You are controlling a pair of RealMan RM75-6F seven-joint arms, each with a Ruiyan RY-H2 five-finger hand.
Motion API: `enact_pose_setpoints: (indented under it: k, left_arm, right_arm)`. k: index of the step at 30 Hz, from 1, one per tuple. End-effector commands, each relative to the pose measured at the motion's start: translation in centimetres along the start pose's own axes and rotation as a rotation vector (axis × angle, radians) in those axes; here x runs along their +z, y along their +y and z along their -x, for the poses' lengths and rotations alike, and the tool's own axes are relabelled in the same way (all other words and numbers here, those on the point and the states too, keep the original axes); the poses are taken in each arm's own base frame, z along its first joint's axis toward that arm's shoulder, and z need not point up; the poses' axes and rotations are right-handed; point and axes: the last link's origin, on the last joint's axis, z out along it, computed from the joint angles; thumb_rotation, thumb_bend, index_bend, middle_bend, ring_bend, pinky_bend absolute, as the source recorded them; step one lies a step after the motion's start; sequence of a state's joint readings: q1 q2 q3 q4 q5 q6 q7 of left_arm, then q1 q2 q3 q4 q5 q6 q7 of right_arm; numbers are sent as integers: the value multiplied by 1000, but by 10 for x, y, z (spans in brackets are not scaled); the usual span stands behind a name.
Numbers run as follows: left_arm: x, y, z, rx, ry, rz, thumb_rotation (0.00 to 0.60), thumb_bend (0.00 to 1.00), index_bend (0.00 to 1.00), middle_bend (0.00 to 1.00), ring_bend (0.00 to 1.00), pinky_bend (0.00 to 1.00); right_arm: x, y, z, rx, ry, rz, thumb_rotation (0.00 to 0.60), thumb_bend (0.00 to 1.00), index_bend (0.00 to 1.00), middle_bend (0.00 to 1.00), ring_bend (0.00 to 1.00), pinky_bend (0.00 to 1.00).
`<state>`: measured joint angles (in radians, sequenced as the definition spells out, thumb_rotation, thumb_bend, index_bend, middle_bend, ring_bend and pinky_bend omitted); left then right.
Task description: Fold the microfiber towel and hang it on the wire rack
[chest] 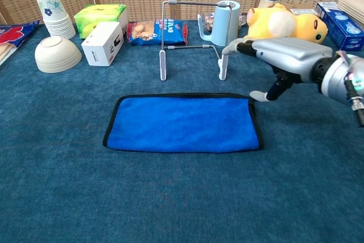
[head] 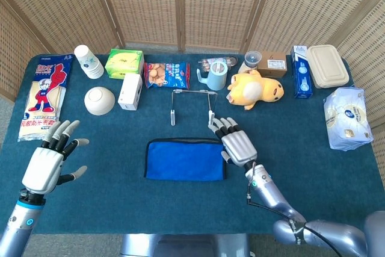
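A worktop (head: pixel 120 209) covered in dark teal, carpet-like cloth fills both views. Nearest the robot, at the left front edge, the left hand (head: pixel 48 164) is raised with its palm down and fingers spread apart, holding nothing. In the middle of the worktop a blue microfiber towel (chest: pixel 182 123) with a black border lies flat as a wide rectangle. Just off its right far corner the right hand (chest: pixel 284 61) hovers palm down, fingers extended forward and thumb pointing down near the towel's corner; it grips nothing, and whether the thumb tip touches the cloth cannot be told. Just beyond the towel stands the wire rack (chest: pixel 193 38), a thin metal frame with two white feet, bare. Farther back a row of things runs along the far edge: at the left a blue, red and cream pack, a stack of paper cups (head: pixel 88 61), a cream bowl (head: pixel 99 100) turned upside down, a white box (head: pixel 130 91) and a green box (head: pixel 124 62); in the middle a blue biscuit packet (head: pixel 166 74) and a pale blue jug (head: pixel 216 75); to the right a yellow plush toy (head: pixel 252 88), a brown box (head: pixel 272 62), a blue carton (head: pixel 302 70), a beige lidded container (head: pixel 328 65) and a white wrapped pack (head: pixel 344 117). Behind the worktop woven cane screen panels (head: pixel 198 4) in wooden frames close off the room.
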<state>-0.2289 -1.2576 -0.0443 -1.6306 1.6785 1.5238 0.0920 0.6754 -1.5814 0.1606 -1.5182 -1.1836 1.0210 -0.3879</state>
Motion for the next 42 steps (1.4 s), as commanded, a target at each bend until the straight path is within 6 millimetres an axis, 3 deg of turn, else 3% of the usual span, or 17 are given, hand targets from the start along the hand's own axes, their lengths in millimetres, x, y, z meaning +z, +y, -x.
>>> enact_pose_setpoints:
  k: [1, 11, 20, 28, 42]
  left_arm:
    - [0, -1, 3, 6, -10, 2, 600, 243, 331, 84, 0, 0]
    - [12, -5, 21, 89, -72, 45, 600, 243, 316, 90, 0, 0]
    - [33, 0, 45, 113, -123, 95, 600, 204, 287, 81, 0, 0]
    - [58, 3, 60, 189, -166, 190, 600, 136, 236, 74, 0, 0]
    - [88, 8, 91, 247, -249, 387, 600, 141, 225, 72, 0, 0]
  right_arm:
    - [-5, 7, -1, -8, -1, 19, 600, 334, 30, 1, 0, 0]
    - [-29, 33, -22, -21, 65, 96, 600, 333, 32, 2, 0, 0]
    - [-65, 56, -47, -45, 137, 170, 600, 333, 33, 2, 0, 0]
    - [-87, 64, -61, -61, 164, 196, 600, 333, 32, 2, 0, 0]
    - [-110, 72, -67, -59, 189, 235, 600, 332, 32, 2, 0, 0]
